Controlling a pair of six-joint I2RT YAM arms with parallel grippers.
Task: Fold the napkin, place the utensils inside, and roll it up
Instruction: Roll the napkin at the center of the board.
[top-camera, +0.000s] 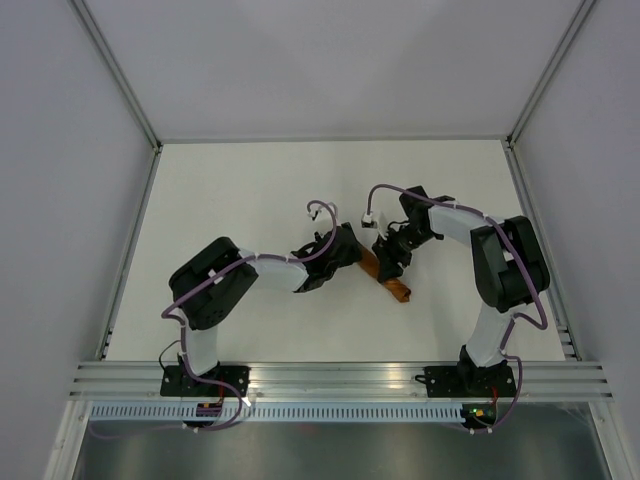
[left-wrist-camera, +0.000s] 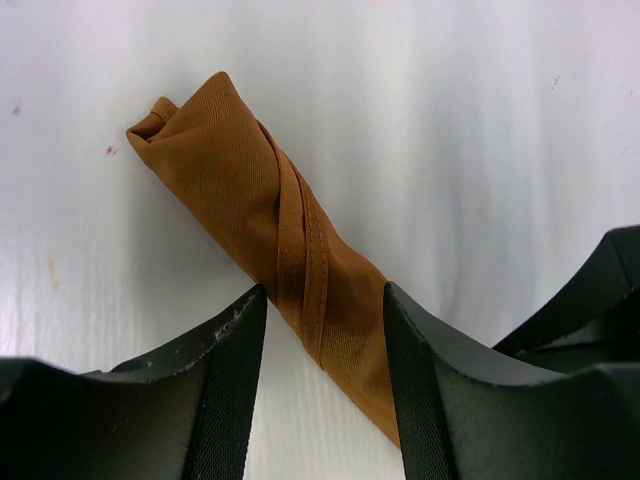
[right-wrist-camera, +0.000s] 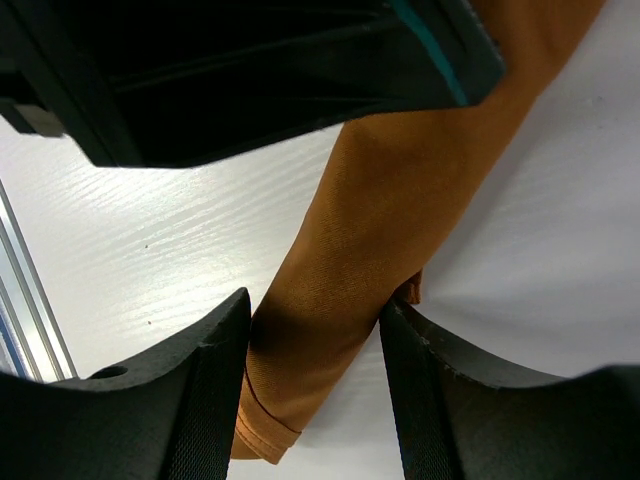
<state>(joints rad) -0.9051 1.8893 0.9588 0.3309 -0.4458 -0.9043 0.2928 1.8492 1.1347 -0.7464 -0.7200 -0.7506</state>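
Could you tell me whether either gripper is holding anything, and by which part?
It cannot be told: both straddle the rolled rust-orange cloth napkin on the white table, left gripper partway along, right gripper near one end.

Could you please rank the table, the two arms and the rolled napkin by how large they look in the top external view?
1. Table, by far the largest.
2. Left arm and right arm: they look about alike, so I won't rank them.
3. Rolled napkin, smallest, partly hidden by the arms.

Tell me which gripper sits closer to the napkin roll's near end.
The right gripper: it straddles the napkin roll near that end; the left gripper sits farther up it.
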